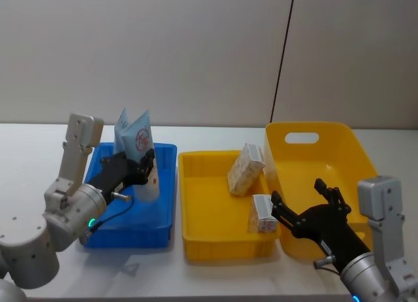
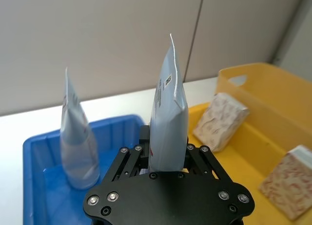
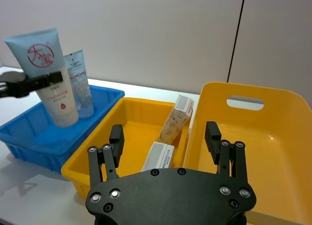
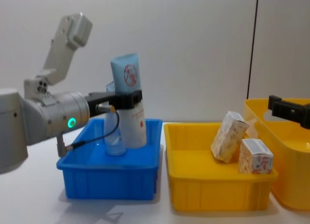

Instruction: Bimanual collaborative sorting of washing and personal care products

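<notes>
In the left wrist view the lower end of the light-blue tube (image 2: 168, 113) is hidden behind the left gripper (image 2: 165, 154), in the chest view the second tube (image 4: 115, 144) stands half covered behind the first, and the large yellow bin (image 4: 290, 161) on the right is cut by the edge.

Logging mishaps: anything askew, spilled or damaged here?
One cream box in the middle yellow bin leans tilted toward its right wall; the other box sits squarer. The left gripper holds a light-blue tube upright. Nothing looks spilled or damaged.
</notes>
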Robot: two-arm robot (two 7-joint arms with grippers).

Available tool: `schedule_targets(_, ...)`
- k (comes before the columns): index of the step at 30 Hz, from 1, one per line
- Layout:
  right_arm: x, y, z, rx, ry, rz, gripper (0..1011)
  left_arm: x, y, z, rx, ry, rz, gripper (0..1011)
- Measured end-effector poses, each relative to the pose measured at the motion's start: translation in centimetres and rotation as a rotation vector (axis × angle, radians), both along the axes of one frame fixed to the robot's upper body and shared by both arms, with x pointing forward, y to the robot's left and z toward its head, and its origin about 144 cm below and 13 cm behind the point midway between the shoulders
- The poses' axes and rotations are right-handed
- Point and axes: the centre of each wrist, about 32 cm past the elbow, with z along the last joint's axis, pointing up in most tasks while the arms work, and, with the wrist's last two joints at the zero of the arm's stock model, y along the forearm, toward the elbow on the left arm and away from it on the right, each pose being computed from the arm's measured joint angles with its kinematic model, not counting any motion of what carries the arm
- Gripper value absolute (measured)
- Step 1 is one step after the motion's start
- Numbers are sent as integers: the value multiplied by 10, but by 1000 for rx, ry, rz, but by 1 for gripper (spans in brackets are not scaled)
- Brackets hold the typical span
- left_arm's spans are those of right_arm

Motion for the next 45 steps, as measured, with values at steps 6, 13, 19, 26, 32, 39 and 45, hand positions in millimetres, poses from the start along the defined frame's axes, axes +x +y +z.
schedule_targets(6,0,0,0,0,0,0,1003,-4,4,14,-41,-40,-80,287)
schedule_targets(13,0,0,0,0,0,0,1003,-7,3,23,-66,-48,-162,287)
schedule_targets(19,0,0,0,0,0,0,1003,-7,-4,29,-86,-33,-265,287)
schedule_targets(26,0,0,0,0,0,0,1003,-6,-12,33,-93,-14,-343,287)
schedule_targets(32,0,0,0,0,0,0,1003,-5,-18,34,-99,1,-393,287)
schedule_targets(39,1,-1,5,2,11,24,1003,-5,-21,35,-102,11,-425,287)
schedule_targets(45,3,-2,15,3,37,74,1004,-5,-24,36,-103,16,-443,287)
